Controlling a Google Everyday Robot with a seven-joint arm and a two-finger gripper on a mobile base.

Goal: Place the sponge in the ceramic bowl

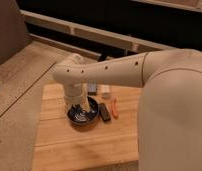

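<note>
Gripper (82, 107) is hanging over the ceramic bowl (92, 118), well above its rim, with the wrist hiding the tip, so I cannot tell whether it is clasping anything. A small grey-blue block, seemingly the sponge (93, 88), is sitting on the wooden desk (69, 145) beyond the bowl toward the far edge, just beside a pale cup (105, 92). Judging it light, soft and unbreakable: best pinched gently across its short sides.
</note>
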